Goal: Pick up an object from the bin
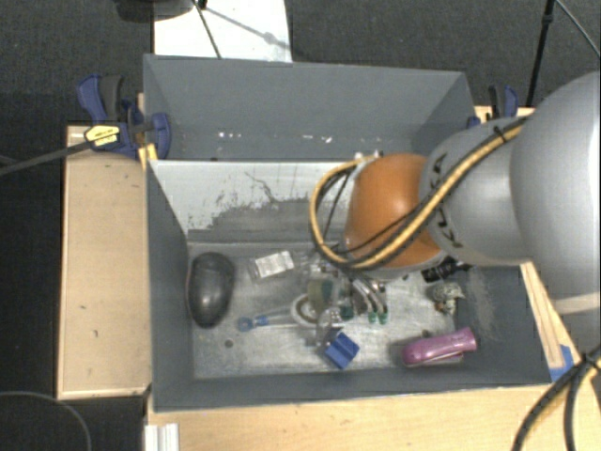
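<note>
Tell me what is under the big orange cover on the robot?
Below the round orange cover the tool pokes out, close to a small blue block and a thin blue-handled stick on the grey metal bin's floor. Anything straight beneath the cover is hidden.

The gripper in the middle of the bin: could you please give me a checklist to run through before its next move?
1. Gripper low in the middle of the bin: ok.
2. Anything held: cannot tell.
3. Grey mouse clear at the left: ok.
4. Purple tube clear at the right: ok.
5. Blue block close beside the gripper, may get nudged: not ok.
6. Blue-handled stick touching the gripper: cannot tell.
</note>
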Controlling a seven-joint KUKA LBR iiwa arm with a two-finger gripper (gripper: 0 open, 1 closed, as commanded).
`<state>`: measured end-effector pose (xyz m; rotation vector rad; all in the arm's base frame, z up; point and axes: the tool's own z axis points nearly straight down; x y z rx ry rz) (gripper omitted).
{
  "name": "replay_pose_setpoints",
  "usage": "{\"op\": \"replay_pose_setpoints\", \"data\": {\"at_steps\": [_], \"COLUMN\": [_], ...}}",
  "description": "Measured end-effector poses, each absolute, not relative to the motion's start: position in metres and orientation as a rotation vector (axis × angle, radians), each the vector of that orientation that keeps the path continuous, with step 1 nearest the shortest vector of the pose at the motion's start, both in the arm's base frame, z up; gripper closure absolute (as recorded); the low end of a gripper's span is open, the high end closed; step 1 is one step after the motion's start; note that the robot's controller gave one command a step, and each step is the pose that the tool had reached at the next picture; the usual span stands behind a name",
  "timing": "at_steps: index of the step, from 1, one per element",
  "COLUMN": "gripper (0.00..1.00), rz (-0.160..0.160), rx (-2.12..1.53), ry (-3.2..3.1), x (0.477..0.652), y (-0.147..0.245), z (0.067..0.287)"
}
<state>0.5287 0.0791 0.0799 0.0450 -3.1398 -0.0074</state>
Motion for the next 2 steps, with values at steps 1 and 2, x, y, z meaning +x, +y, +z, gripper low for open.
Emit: {"op": "replay_pose_setpoints", "data": {"at_steps": [1,2], "gripper": [1.00,1.00], "rz": [-0.001,-0.001], "rx": [0.033,0.149], "ry": [-3.143,-3.149], "x": [0.530,0.543], "y": [0.074,0.063], "z": [0.082,0.216]}}
